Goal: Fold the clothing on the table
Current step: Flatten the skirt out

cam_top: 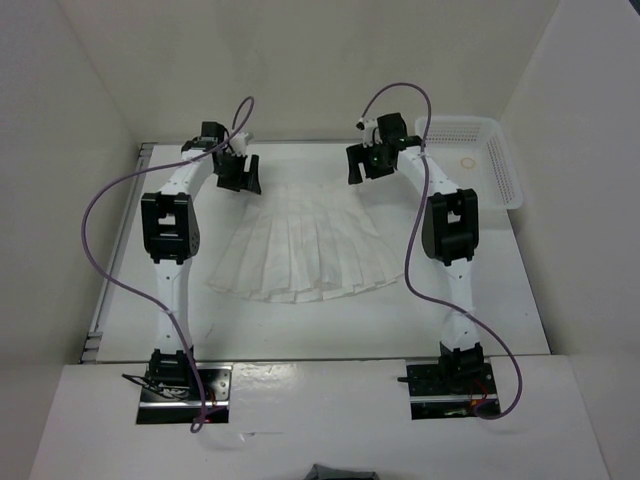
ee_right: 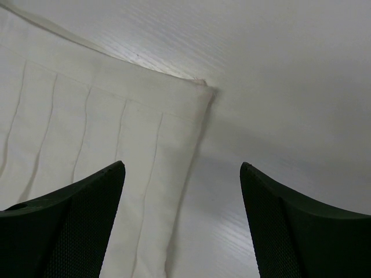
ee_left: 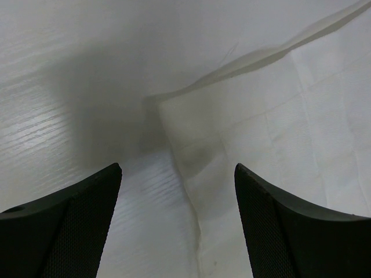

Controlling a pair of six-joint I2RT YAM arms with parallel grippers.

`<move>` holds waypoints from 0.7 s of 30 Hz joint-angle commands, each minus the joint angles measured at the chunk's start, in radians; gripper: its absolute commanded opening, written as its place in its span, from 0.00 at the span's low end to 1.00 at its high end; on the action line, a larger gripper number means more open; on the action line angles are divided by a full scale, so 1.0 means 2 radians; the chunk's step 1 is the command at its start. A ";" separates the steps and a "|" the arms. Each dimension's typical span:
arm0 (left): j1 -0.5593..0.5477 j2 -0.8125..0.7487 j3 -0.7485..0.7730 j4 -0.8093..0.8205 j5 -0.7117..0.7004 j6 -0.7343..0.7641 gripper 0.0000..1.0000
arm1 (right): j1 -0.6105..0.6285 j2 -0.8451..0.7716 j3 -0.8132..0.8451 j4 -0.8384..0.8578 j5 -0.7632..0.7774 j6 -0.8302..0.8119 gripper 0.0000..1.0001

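As it lies now, the white pleated thin-fabric skirt (cam_top: 300,250) is spread flat near the middle of the large matte white desk (cam_top: 500,300), fanned out with its narrow waist edge at the far side and its wide curved hem towards the arm bases. Pleats: straight, running far to near. Waist edge: short, running left to right, and it spans the gap between the two sets of jaws. Left arm (cam_top: 170,225): reaches forward, its jaws set wide apart and holding nothing, poised at the far-left waist corner; from its wrist view that corner sits just ahead, between the two black fingers (ee_left: 69,231), cloth spreading off to the right. Right arm (cam_top: 450,225): likewise extended, jaws parted and empty, at the far-right waist corner; its wrist view shows the hemmed corner just ahead between the fingers, cloth running off to the left. Neither arm is clearly nearer; each has its own corner. Whether any fingertip touches cloth cannot be told. Judgement: fold not yet begun, and the next move looks to be a paired pinch of both waist corners. White plastic lattice basket (cam_top: 505,170): far-right corner, well apart from the skirt.
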 commanded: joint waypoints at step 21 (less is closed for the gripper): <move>-0.009 0.069 0.120 -0.069 0.018 0.014 0.81 | -0.008 0.220 0.411 -0.226 -0.002 -0.009 0.75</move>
